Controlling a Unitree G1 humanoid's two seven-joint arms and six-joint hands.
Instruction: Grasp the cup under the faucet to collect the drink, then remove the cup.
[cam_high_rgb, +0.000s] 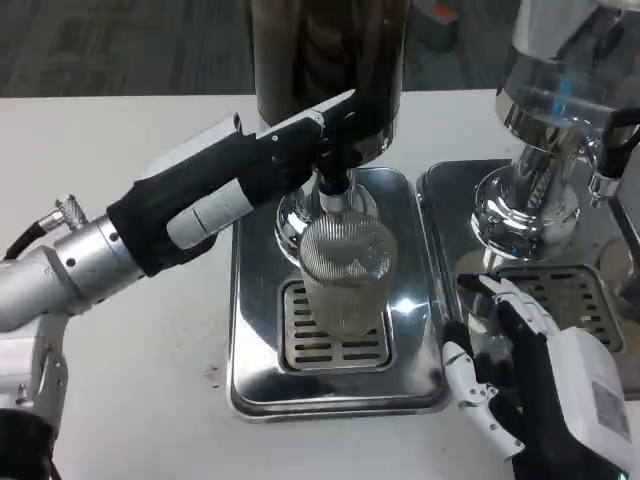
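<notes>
Filling looks underway: left hand (330, 140) up at the faucet (335, 185), grip unclear, cup (345, 275) upright on the drip tray (250, 330) below it, right hand (530, 380) nearer, fingers (465, 375) spread empty just right of it.

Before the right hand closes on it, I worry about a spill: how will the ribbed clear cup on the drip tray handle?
The cup looks thin clear plastic, so it would probably flex if squeezed. It stands tall and narrow on the slotted drip tray, so a sideways nudge could tip it. Its ribbing may help the right hand hold it.
</notes>
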